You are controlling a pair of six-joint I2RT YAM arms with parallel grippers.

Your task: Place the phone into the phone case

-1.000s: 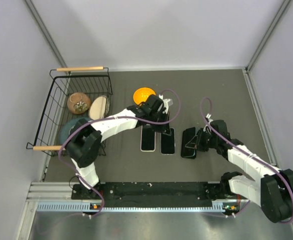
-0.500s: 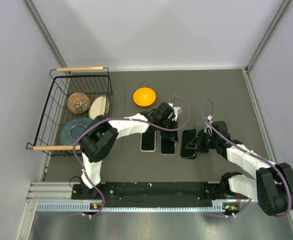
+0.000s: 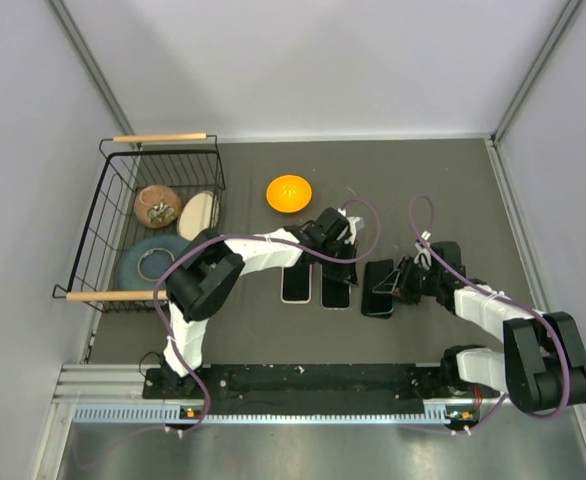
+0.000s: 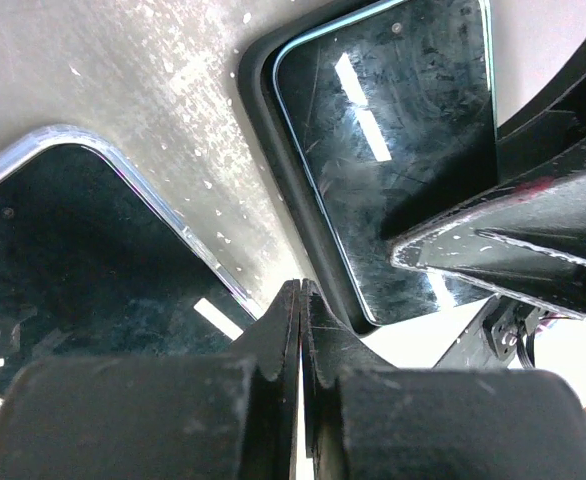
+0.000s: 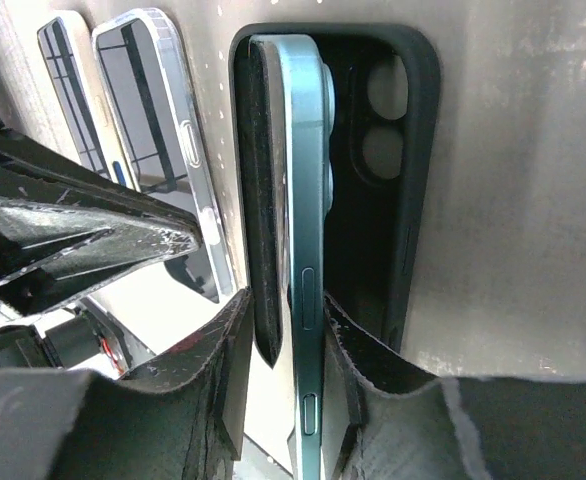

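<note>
1. Left wrist view: the left gripper has its two fingers pressed flat together with nothing between them. The tips are low over the grey table, in the gap between two handsets; I can't tell whether they touch it.
2. On one side of those tips lies the slim smartphone with the glossy black screen. It is face up and seated in the transparent colourless phone case, whose clear rim runs round it.
3. On the other side sits a matte black rubbery case with a teal-backed phone half in it.
4. The right gripper is clamped on that teal phone, one finger on the screen and one on the back. It holds the phone tipped up on a long edge, against the case wall nearer the clear-cased phone.
5. Beyond the clear-cased one, a white-rimmed phone lies flat alongside.
</note>
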